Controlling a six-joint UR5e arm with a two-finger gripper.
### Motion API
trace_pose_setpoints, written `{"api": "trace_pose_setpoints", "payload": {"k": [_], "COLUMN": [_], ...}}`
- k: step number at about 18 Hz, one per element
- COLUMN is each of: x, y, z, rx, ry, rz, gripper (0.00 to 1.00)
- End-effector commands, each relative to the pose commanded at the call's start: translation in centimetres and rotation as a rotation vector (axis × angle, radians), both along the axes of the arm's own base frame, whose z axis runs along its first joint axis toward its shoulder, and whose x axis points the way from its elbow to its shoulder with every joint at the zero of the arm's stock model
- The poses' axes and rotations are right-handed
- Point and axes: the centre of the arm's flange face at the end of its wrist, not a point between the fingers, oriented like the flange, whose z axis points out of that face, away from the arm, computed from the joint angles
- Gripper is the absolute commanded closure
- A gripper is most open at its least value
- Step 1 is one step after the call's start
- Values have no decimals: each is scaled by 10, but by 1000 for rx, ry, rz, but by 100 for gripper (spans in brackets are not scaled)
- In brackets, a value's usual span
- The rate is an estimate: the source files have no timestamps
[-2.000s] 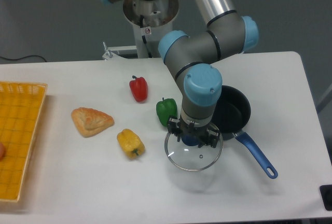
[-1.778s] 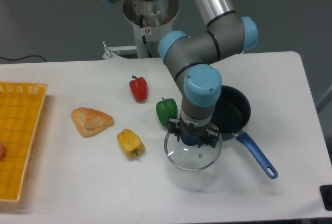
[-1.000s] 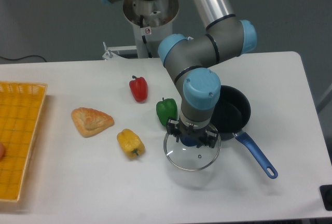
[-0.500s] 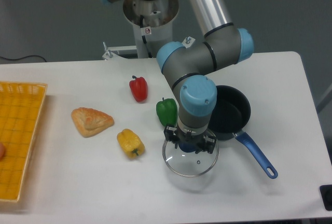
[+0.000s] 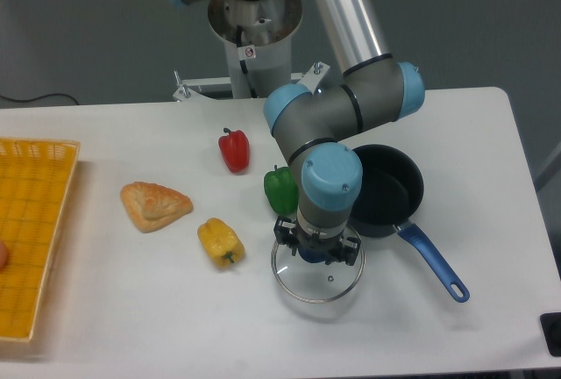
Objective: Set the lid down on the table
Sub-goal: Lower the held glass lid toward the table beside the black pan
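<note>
One end effector points straight down over the lid, its fingers closed around the dark blue knob at the lid's centre. The lid is held level, low over the surface, just left of the pan; whether its rim touches the surface cannot be told. The lid's right edge lies close to the pan's near wall and beside the root of the pan's blue handle, which runs toward the front right.

A green pepper stands just behind and left of the lid, near the arm's wrist. A yellow pepper lies to the left of the lid, apart from it. A red pepper stands farther back, behind the yellow one. A triangular pastry lies left of the yellow pepper. A yellow mesh tray occupies the far left edge of the surface, with a small reddish object partly visible at its left border, too cropped to identify.
</note>
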Motion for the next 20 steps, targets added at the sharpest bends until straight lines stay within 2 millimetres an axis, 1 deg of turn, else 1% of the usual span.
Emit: {"api": "trace_pose_setpoints", "payload": {"k": [7, 12, 14, 20], "x": [2, 2, 2, 8], "y": [5, 6, 6, 11], "z": [-20, -22, -26, -32], "rx": [-15, -12, -16, -20], "ry": [-18, -14, -19, -21], "rz": [-6, -8, -8, -18], "gripper": [33, 33, 33, 33]}}
